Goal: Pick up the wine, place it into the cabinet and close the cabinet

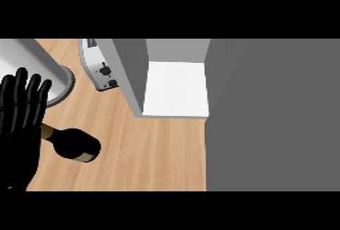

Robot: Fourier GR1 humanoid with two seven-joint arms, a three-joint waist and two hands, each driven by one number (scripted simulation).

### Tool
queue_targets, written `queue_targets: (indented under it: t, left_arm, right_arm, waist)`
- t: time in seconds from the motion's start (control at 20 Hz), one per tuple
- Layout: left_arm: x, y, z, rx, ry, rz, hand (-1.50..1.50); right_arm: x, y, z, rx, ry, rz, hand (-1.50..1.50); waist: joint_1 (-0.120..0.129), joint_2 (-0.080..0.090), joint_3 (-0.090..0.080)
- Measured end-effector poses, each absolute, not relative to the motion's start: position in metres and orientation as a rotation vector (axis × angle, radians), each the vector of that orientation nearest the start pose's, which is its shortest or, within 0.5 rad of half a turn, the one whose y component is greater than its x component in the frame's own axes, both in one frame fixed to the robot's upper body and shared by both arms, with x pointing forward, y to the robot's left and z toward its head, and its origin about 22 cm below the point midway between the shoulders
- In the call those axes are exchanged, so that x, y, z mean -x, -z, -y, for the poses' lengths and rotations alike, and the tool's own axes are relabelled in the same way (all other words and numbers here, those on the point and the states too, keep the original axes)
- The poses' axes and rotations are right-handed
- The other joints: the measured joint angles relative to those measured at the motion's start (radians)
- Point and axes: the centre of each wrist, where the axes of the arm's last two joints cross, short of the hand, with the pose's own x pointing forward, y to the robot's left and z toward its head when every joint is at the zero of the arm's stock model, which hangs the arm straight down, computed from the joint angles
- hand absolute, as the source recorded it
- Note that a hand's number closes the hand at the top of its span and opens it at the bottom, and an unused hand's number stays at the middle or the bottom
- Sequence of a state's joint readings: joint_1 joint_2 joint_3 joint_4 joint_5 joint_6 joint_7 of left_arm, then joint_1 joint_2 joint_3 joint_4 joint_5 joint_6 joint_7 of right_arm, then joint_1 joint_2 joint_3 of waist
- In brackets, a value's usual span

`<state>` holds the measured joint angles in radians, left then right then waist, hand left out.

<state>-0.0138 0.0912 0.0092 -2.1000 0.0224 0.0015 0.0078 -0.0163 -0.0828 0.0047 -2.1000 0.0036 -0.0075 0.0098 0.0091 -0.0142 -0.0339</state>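
- wine (75, 143): on the counter (153, 152), left of the open cabinet (176, 87) and well apart from it. Upright or lying, cannot tell.
- Handling, judged: glass, so stiff, heavy, smooth, breakable. Take it round the wide body, not the thin neck.
- left hand (17, 132): at the view's left edge, fingers straight, spread, pointing up, holding nothing. It overlaps the neck end; contact unclear.
- right hand: not in view.
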Motion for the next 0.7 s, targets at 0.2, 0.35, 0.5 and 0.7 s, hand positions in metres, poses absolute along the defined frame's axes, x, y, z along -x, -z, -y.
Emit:
queue_targets:
  t: [0.2, 0.35, 0.5, 0.7]
  left_arm:
    - [-0.203, -0.122, -0.249, 0.179, 0.208, 2.106, -1.5]
    - [-0.197, -0.114, -0.245, 0.455, 0.349, 2.041, -1.5]
    - [-0.185, -0.098, -0.245, 0.7, 0.392, 1.895, -1.5]
    - [-0.166, -0.098, -0.274, 0.876, 0.424, 1.785, -1.5]
  right_arm:
    - [-0.202, -0.128, 0.236, 0.022, -0.105, 2.104, -1.5]
    - [-0.196, -0.125, 0.234, -0.032, -0.13, 2.074, -1.5]
    - [-0.19, -0.122, 0.23, -0.128, -0.186, 2.01, -1.5]
    - [-0.174, -0.127, 0.231, -0.187, -0.226, 1.958, -1.5]
  waist:
    - [-0.008, 0.006, 0.02]
    - [-0.015, 0.007, 0.025]
    - [-0.011, 0.009, 0.027]
    - [-0.006, 0.008, 0.031]
